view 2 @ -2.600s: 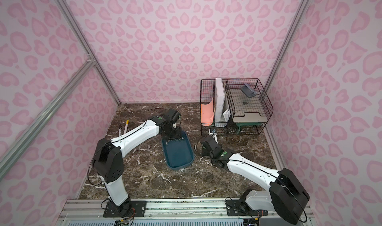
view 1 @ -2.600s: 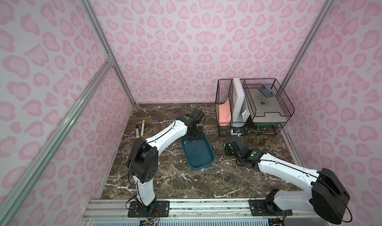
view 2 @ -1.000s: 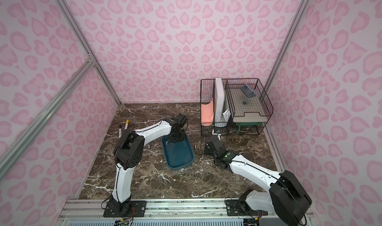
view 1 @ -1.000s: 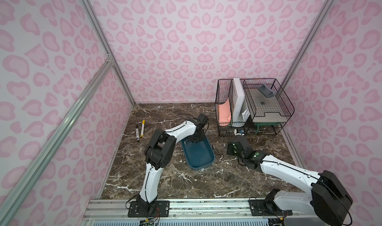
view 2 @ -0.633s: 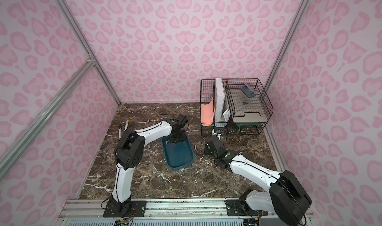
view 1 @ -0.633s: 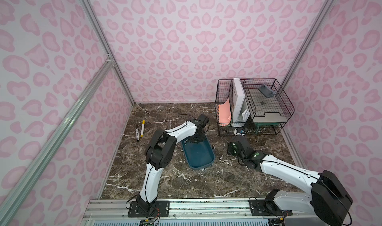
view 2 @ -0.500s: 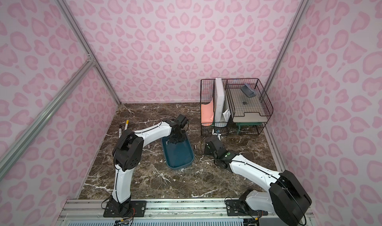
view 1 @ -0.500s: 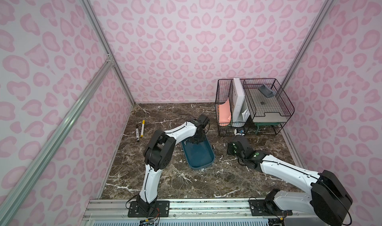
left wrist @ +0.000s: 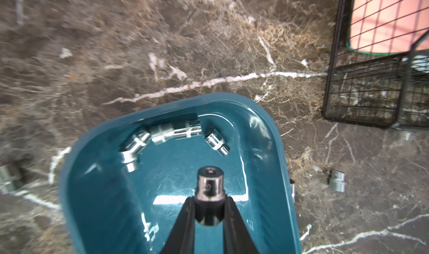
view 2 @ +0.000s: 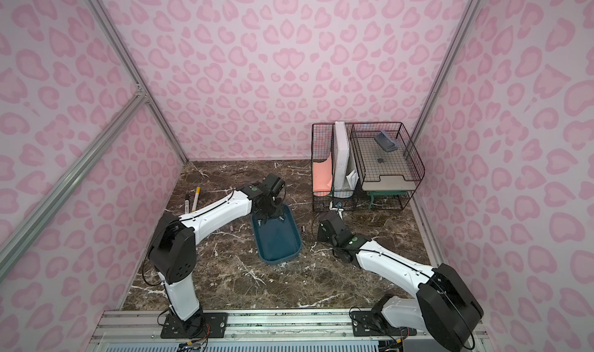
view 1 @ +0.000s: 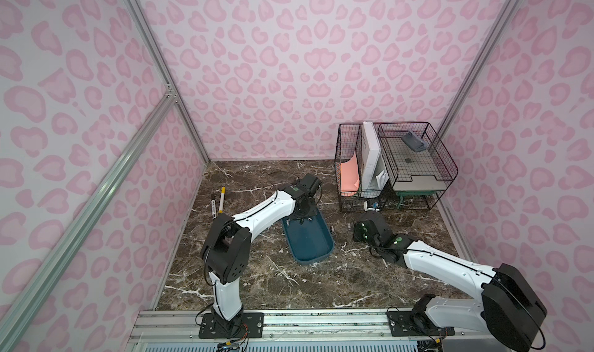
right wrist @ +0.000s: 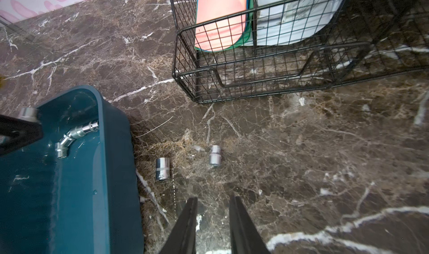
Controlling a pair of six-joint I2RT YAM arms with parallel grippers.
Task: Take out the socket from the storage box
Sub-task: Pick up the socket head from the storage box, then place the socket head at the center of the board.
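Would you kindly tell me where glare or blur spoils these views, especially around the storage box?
Left wrist view: a white glare patch on the storage box floor beside the gripped socket; the marble tabletop is smeared toward the edges. Right wrist view: the two loose sockets on the marble look fairly crisp. In both top views: even light, sharp, but the sockets are tiny.

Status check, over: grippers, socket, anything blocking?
Left gripper jaws shut on socket, over storage box. Right gripper jaws open, empty. Loose sockets in box, none blocking.
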